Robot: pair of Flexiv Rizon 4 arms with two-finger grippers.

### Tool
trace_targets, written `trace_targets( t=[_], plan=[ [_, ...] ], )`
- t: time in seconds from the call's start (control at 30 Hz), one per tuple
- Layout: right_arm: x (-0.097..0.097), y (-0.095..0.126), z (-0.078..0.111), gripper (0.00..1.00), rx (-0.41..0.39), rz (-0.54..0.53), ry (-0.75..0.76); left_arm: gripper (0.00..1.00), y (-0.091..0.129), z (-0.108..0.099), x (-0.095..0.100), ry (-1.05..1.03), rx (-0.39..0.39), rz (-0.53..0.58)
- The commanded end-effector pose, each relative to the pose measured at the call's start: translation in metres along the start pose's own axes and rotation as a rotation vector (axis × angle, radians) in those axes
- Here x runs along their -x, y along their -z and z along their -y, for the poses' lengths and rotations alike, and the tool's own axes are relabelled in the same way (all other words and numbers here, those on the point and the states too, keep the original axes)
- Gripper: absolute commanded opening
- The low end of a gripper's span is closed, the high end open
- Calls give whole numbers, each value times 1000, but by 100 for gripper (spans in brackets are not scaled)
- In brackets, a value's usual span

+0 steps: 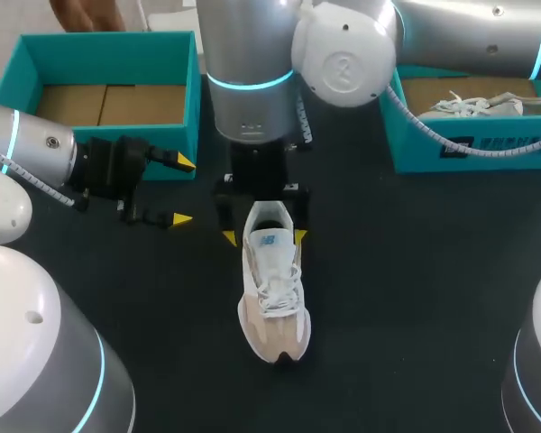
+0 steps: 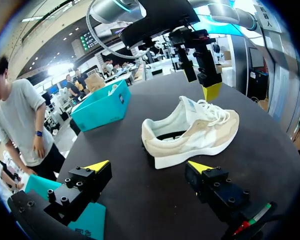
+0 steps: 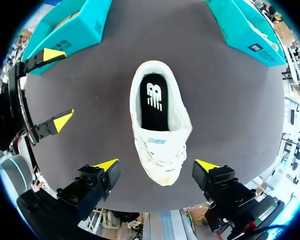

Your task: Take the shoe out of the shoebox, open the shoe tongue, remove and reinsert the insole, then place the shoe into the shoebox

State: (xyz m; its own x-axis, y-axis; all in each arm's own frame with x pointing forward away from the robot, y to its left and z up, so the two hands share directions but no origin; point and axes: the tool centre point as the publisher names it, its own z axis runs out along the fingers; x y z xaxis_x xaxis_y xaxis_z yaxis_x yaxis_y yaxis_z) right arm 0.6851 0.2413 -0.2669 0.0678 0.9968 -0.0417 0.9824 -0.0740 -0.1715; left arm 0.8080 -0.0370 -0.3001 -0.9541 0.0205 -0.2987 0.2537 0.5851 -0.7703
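Head view: the shoe [image 1: 272,289] sits unboxed on the bench [image 1: 415,271] — right tool [image 1: 263,236] wide open, empty, over its heel; left tool [image 1: 181,189] open, empty, beside it. Tongue-opening looks due — next, a tool must descend and pinch the tongue [image 1: 272,245].

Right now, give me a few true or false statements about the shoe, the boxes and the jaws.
1. The shoe stands upright on the table. True.
2. The left jaws are shut on the shoe. False: they are open and apart from it.
3. The insole lies inside the shoe. True.
4. The right box is empty. False: it holds a second shoe.
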Motion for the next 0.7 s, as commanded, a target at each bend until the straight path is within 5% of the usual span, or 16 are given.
trace_targets(
  t=[0.03,0.23,0.5,0.7],
  plan=[
    [1,-8,3,48,5,-15,-10,100,0,0,0,0,3,-1],
    [4,-21,4,44,-6,-23,-22,100,0,0,0,0,3,-1],
    [10,-36,-14,55,-14,-34,10,100,0,0,0,0,3,-1],
    [10,-46,-31,48,-7,-49,47,100,0,0,0,0,3,-1]
  ],
)
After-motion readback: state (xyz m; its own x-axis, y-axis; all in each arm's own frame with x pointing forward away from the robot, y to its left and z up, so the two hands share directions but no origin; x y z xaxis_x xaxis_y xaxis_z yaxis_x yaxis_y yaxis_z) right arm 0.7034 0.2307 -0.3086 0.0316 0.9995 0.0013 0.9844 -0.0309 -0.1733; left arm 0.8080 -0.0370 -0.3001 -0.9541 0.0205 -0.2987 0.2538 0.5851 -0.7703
